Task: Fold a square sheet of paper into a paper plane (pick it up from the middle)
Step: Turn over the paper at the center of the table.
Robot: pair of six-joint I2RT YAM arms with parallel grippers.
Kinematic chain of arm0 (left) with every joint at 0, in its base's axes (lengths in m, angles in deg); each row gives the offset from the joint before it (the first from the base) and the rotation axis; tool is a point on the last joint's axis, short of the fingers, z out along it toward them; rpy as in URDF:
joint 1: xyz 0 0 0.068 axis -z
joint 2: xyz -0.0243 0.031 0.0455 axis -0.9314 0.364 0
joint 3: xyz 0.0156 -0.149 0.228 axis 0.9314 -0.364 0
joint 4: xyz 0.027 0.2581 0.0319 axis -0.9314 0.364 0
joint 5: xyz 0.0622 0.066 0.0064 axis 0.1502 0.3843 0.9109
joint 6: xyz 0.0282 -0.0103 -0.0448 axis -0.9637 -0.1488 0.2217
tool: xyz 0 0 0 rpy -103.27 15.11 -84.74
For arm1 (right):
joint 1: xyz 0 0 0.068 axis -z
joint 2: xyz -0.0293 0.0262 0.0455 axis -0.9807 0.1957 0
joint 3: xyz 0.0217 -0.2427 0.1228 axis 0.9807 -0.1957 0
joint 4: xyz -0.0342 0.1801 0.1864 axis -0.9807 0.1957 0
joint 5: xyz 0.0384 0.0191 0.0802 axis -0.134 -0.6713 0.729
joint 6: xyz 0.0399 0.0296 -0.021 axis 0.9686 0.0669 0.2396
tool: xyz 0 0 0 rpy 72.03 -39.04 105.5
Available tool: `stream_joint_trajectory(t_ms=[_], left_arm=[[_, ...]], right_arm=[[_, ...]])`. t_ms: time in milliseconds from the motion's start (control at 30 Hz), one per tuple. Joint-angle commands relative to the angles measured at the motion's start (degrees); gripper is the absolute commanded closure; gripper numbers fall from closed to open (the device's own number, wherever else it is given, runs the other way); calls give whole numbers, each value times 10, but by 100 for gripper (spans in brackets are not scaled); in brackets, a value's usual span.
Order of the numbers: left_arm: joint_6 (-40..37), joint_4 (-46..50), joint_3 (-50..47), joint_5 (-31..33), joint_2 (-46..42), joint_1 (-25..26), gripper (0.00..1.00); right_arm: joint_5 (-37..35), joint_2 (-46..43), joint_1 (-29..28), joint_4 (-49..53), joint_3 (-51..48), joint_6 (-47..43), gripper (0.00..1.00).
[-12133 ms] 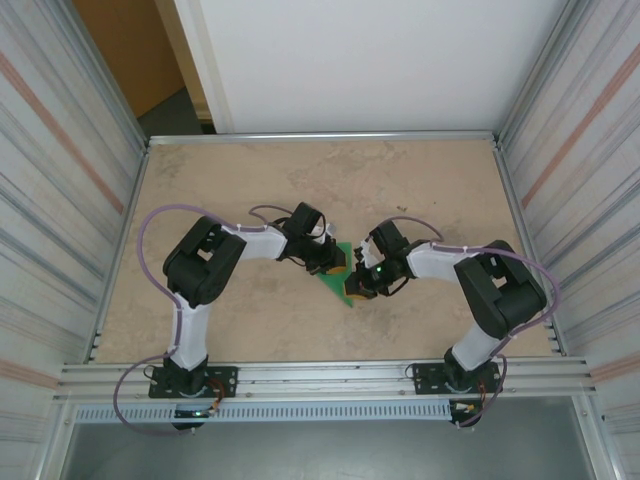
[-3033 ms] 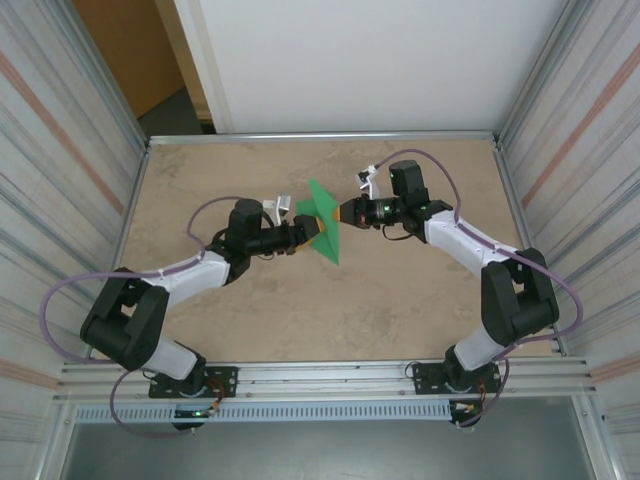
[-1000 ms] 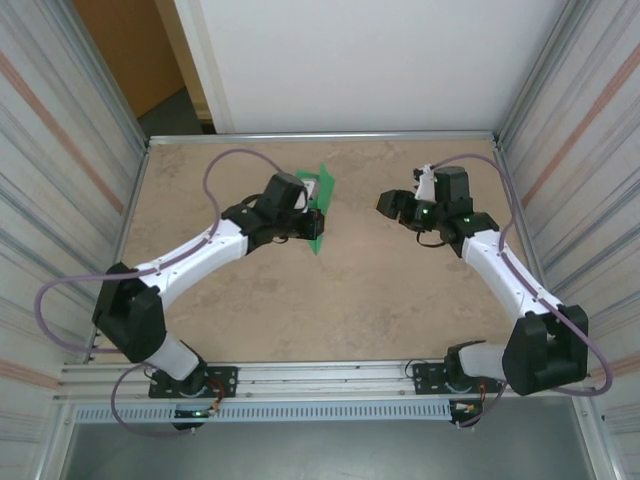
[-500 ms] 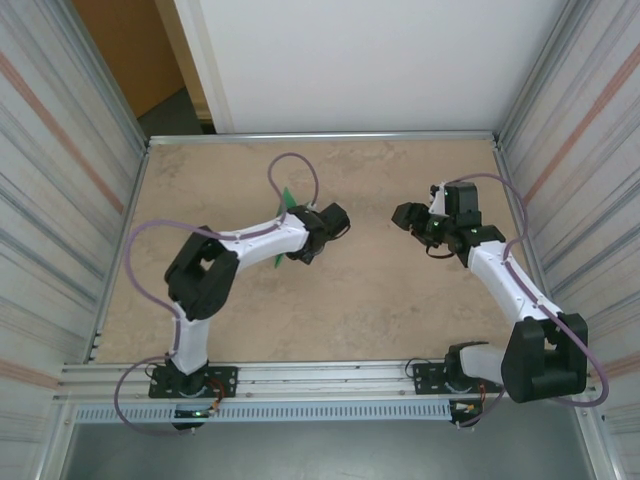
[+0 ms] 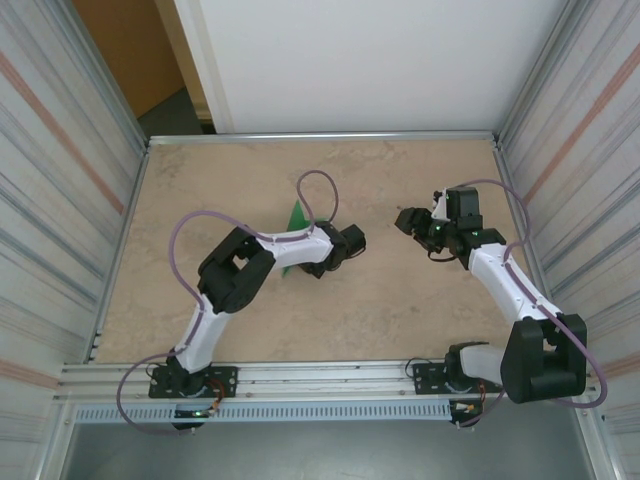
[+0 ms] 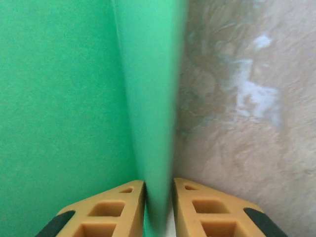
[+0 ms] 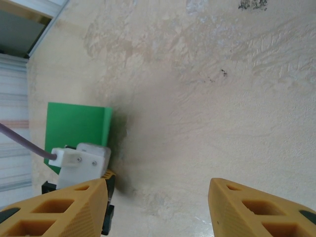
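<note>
The square sheet of paper (image 5: 296,216) is a folded, creased bright green shape standing on edge under my left forearm. Its fold (image 6: 148,98) runs straight away from my left gripper (image 6: 158,181), whose fingers stand a narrow gap apart with the green fold between them. The left arm is bent back on itself, its wrist (image 5: 345,243) at mid-table. To the right, apart from the paper, my right gripper (image 5: 404,220) hangs open and empty above the table. Between its fingers (image 7: 158,182) there is bare table, and the green paper (image 7: 74,129) lies beyond the left wrist's white camera mount (image 7: 81,160).
The tan table (image 5: 400,310) is fenced by ribbed metal walls (image 5: 60,200) left and right, with a white wall at the back. An aluminium rail (image 5: 320,375) with the arm bases runs along the near edge. A purple cable loop (image 5: 318,188) arches over the left forearm.
The left arm has folded back and carried the green paper from the far middle toward mid-table, and its fingers have parted slightly. The right arm has risen and drawn back to the right.
</note>
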Motion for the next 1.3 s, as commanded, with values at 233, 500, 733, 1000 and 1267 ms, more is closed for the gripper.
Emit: stream_joint_trajectory(t_ms=[233,500,733,1000,1267], left_arm=[[39,-9,19,-50,-12,16,73],[88,7,33,-84,-44,29,62],[110,17,39,-125,-100,30,57],[162,-9,-27,-195,-234,3,47],[240,-194,-239,-347,-336,-100,40]], right_arm=[[-1,-5,3,0,-3,22,45],[-7,-8,3,-1,-6,27,45],[-1,1,1,4,-2,17,45],[-78,58,-78,67,56,-32,45],[-76,106,-129,47,76,-20,44]])
